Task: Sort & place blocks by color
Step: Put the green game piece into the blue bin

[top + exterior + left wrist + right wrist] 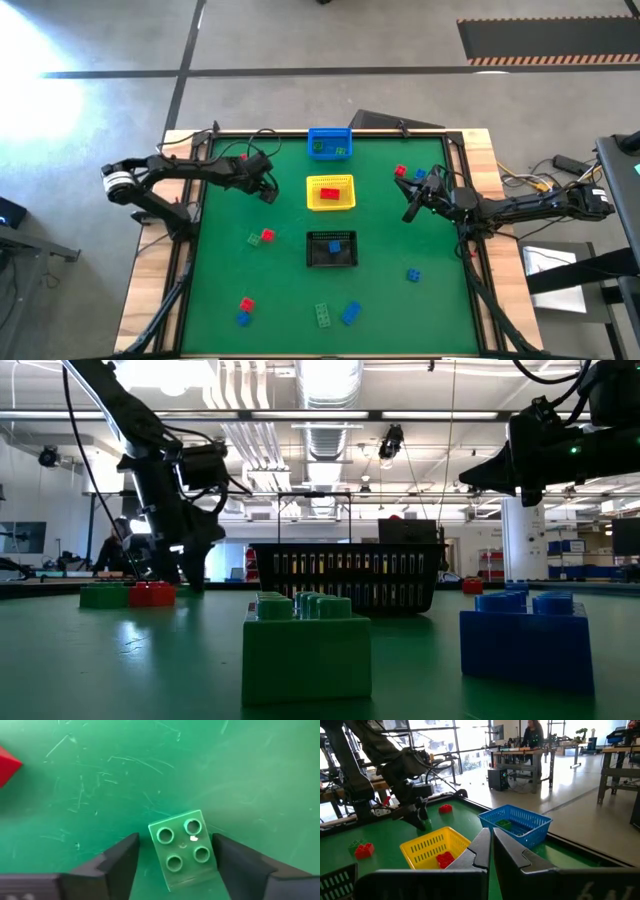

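Left wrist view: left gripper (172, 865) w/ fingers apart, a green 2x2 brick (182, 847) lying between them, studs up, turned a bit askew to the fingers. No contact yet that I can see; gap each side. Red brick (7, 765) off beyond the gripper, at the edge.

Handling, my guess: hard plastic, v. light, stiff, smooth sides so a bit slippery. Not fragile. Best hold = across two opposite flat side walls, low on the body, not on the studs. Since it sits skewed, closing may twist or skid it on the mat first; squaring the wrist would help.

High view: left gripper (268, 186) is out left of the yellow basket (330, 192), which holds a red brick. Blue basket (329, 143) beyond it has green in it, black basket (331, 250) nearer has a blue one. Right gripper (412, 207) hovers right of the yellow basket; right wrist view shows its fingers (480, 851) together, nothing held. Loose bricks scattered: red/green pair (261, 237), red (400, 172), blue (413, 275), more along the near edge.

Surface: green worktop (400, 310), scuffed w/ fine scratches, wood border. Room: open lab, grey floor, benches, ceiling ducts; a person at a desk far back.
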`<state>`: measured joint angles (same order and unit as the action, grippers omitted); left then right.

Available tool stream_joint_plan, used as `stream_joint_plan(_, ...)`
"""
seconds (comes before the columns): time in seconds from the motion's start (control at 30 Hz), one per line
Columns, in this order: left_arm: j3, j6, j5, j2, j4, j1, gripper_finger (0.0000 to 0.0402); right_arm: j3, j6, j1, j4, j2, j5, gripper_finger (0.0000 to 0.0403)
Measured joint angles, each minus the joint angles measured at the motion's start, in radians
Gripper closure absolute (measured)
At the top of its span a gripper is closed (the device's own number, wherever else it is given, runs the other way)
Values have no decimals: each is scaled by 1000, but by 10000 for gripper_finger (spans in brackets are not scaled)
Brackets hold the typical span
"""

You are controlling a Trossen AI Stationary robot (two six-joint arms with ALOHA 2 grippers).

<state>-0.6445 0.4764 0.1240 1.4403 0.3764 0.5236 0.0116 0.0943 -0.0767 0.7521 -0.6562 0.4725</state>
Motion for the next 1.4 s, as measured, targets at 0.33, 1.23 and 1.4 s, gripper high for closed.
stream_joint_plan(0.33, -56, -120, -12, -15, -158, 1, 280, 0, 0, 0, 0, 0, 0, 394)
stream_joint_plan(1.23, -819, -379, -221, 593, -166, 100, 280, 0, 0, 0, 0, 0, 0, 394)
stream_joint_plan(1.4, -819, -379, -223, 606, -165, 99, 247, 0, 0, 0, 0, 0, 0, 394)
